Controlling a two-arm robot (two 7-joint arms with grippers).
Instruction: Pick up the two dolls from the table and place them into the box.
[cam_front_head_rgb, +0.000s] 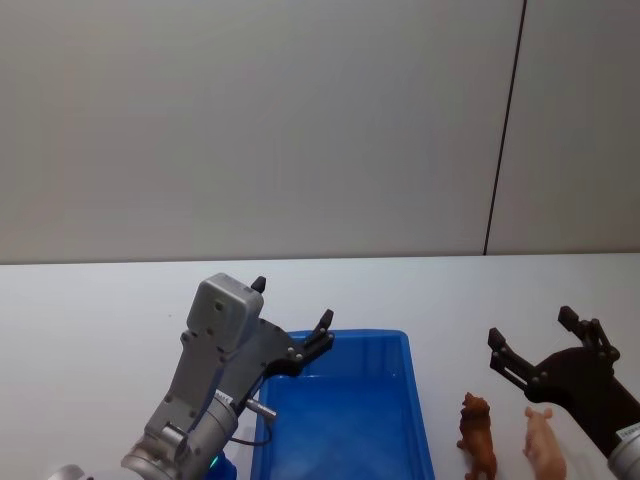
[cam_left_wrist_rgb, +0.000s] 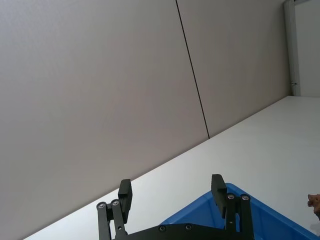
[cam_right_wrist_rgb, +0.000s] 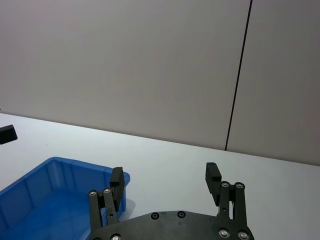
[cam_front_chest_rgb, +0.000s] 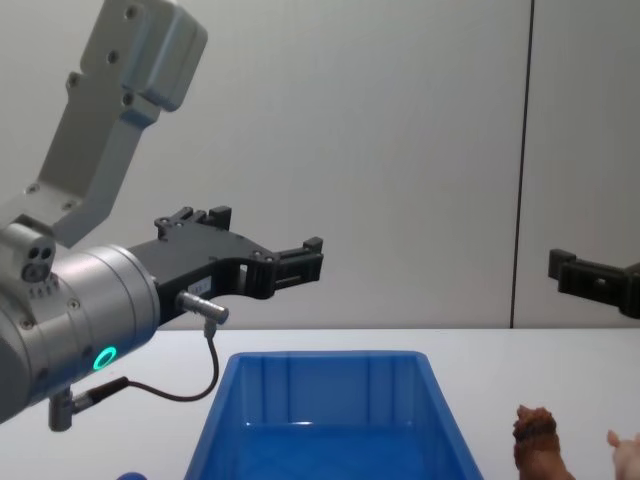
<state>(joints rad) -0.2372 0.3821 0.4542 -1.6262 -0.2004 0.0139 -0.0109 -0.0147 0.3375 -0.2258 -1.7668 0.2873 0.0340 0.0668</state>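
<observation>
Below the left gripper (cam_front_head_rgb: 292, 303), whose fingers stood wide apart and held nothing, sat the blue box (cam_front_head_rgb: 418, 400) on the white table (cam_front_head_rgb: 100, 320). Off to that gripper's right, the right gripper (cam_front_head_rgb: 531, 327) hung in the air, also spread wide and empty. Lower than its fingertips and nearer the robot stood the reddish-brown doll (cam_front_head_rgb: 478, 435), beside the box's right wall, and the pale pink doll (cam_front_head_rgb: 543, 443), just right of it and not touching.
</observation>
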